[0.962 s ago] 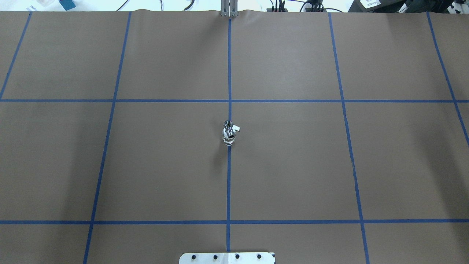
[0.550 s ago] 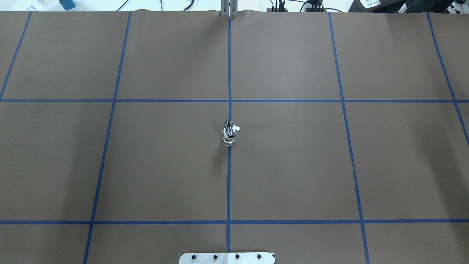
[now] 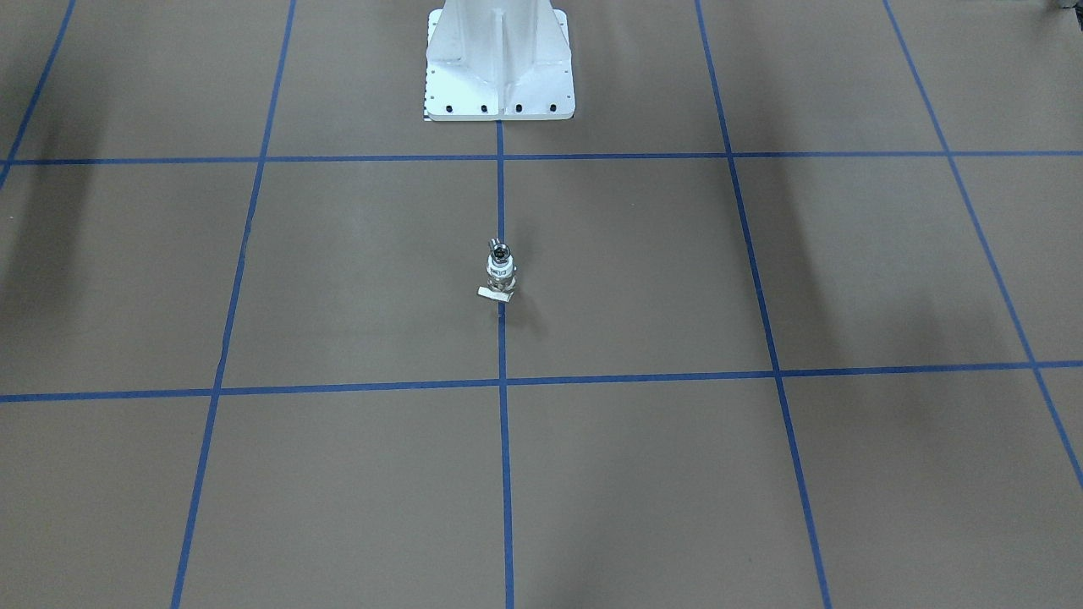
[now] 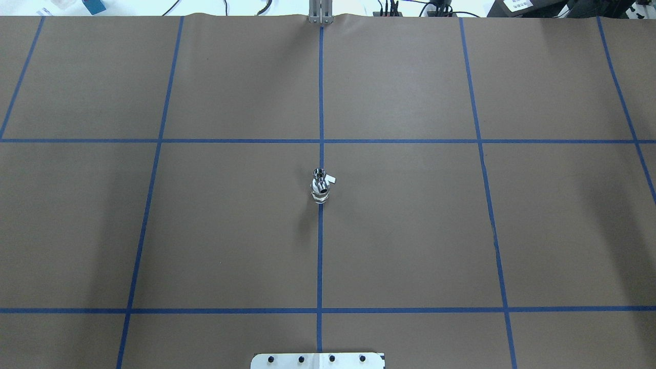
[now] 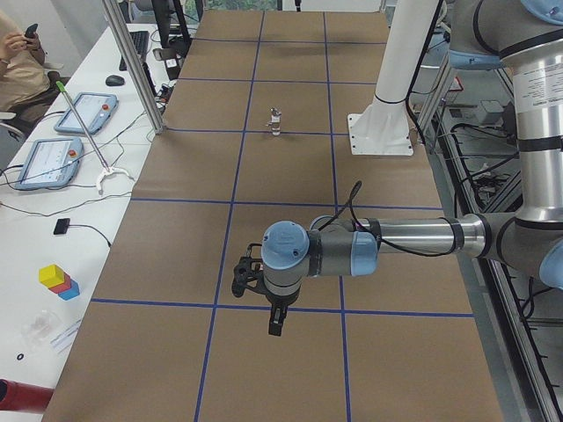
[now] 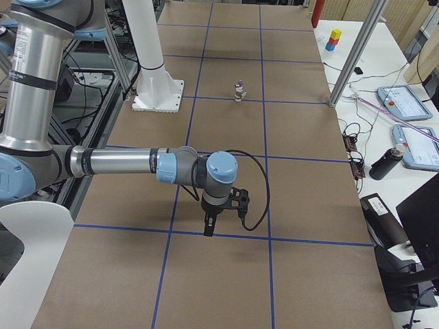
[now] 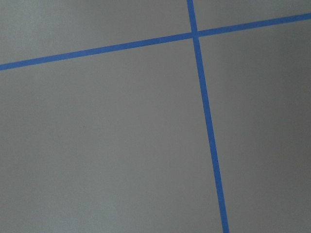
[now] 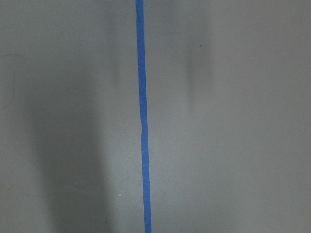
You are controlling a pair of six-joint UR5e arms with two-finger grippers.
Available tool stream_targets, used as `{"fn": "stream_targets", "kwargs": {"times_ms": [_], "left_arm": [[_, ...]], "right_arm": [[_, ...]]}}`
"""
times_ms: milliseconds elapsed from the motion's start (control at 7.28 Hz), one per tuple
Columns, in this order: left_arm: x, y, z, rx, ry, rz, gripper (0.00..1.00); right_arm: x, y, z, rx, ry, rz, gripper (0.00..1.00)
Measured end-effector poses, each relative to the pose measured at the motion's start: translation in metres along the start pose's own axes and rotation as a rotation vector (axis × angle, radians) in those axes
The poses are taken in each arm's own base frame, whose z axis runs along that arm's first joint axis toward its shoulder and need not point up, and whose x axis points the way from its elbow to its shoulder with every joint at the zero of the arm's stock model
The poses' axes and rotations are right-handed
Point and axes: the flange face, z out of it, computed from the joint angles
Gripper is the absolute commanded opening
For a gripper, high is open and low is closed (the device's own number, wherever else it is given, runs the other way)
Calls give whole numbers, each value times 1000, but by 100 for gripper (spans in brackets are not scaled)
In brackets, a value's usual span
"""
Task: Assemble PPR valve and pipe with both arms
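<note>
Note that nothing has moved in the last second. The PPR valve [image 4: 320, 193] stands at table centre with the pipe [image 4: 319, 172] apparently seated on top and its tab toward 2 o'clock. The left gripper [image 5: 274, 323] and right gripper [image 6: 208, 226] hang well apart from it, and you cannot tell their jaw state. Treat the assembly as likely complete.

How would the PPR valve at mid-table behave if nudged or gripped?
The PPR valve stands upright on a narrow base, so a sideways nudge would probably tip it. Its shiny metal middle looks rigid, possibly slippery. Once down, the handle tab would likely stop it rolling.
</note>
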Motion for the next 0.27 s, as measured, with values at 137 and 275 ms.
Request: {"fn": "stream_targets", "kwargs": {"times_ms": [137, 275], "left_arm": [[0, 0, 0, 1, 0, 0, 100], [1, -1, -1, 4, -1, 3, 100]], "right_arm": [[0, 0, 0, 0, 0, 0, 100], [0, 0, 0, -1, 0, 1, 100]]}}
